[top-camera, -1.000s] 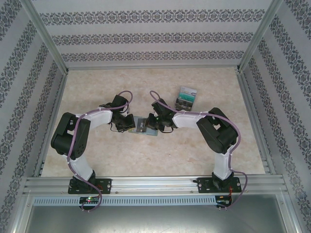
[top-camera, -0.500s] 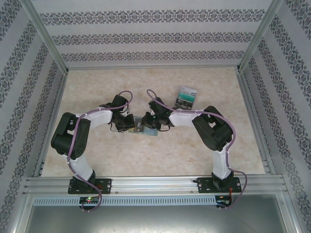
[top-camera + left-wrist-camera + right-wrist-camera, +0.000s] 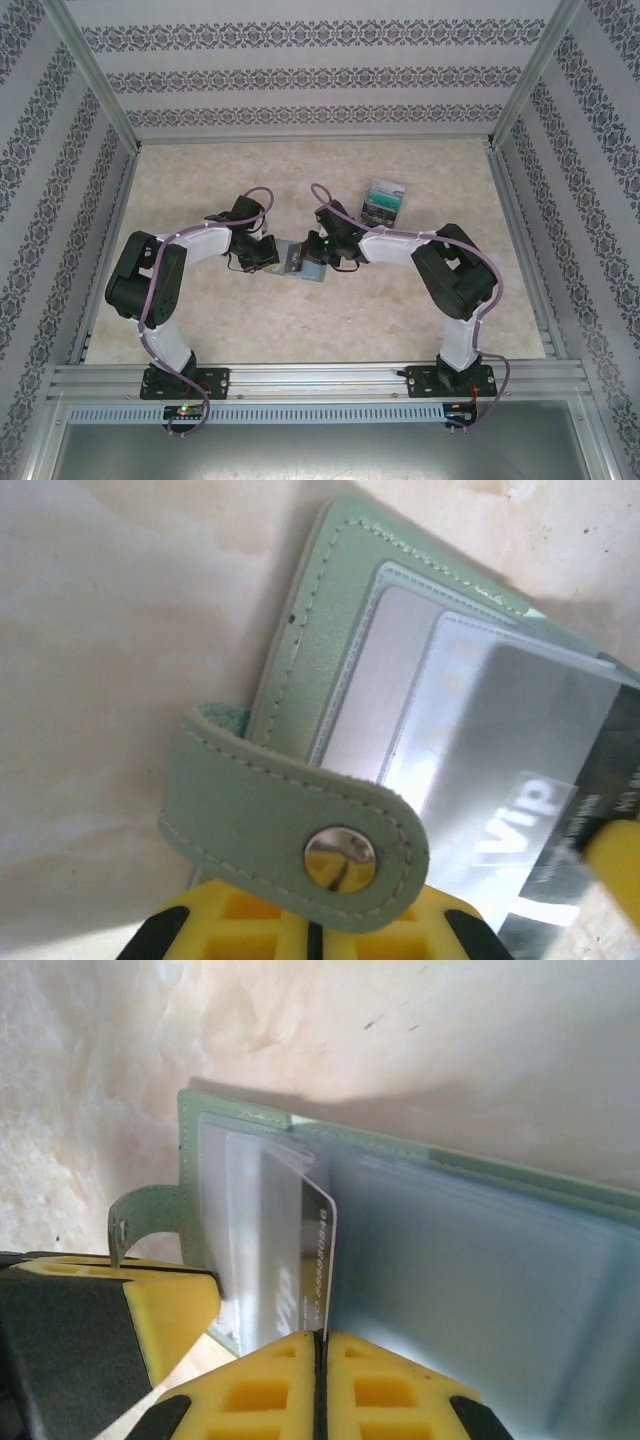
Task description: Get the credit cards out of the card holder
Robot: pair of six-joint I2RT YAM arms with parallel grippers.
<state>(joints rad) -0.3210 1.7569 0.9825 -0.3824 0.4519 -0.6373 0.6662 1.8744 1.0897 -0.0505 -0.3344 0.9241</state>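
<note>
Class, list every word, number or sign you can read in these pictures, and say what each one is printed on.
"VIP": on the black card in the holder.
Small print beside it: too blurred to read.
Digits along that card's edge, right wrist view: too blurred to read.
Print on the loose cards: too small to read.

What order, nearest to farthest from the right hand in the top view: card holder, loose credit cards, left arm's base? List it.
1. card holder, centre: its card pinched by the right hand.
2. loose credit cards: behind, to its right.
3. left arm's base: near edge, left.
</note>
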